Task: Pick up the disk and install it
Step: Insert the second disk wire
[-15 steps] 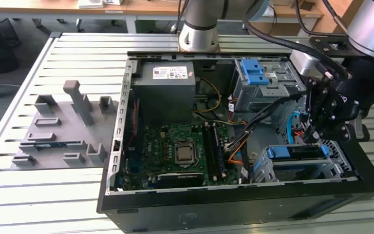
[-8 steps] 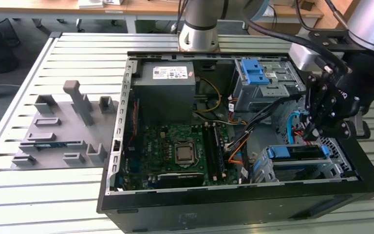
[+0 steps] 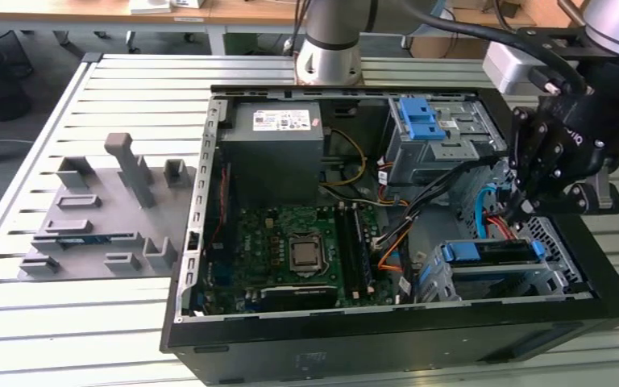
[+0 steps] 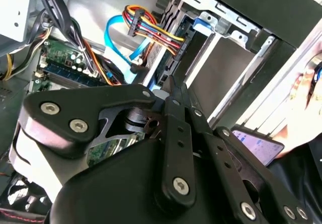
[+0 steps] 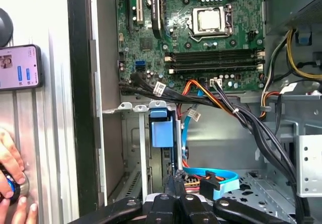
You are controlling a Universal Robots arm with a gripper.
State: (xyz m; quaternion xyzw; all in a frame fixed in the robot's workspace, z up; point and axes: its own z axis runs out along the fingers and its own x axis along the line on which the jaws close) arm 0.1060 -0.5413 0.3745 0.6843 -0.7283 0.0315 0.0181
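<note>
Hovering gripper, fingers pressed together and empty, just above the disk seated in the case's lower bay.

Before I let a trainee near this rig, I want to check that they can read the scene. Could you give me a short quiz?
1. True or false: the grey fixture block sits inside the open computer case.
2. The gripper is nearest to: A the power supply; B the disk in its blue carrier, in the drive cage; C the processor socket.
3. Fill in: in the first wrist view, a person's hand is outside the case, near a ____.

Key: 1 false, it stands on the slatted table to the exterior view's left of the case. 2 B. 3 phone.
</note>
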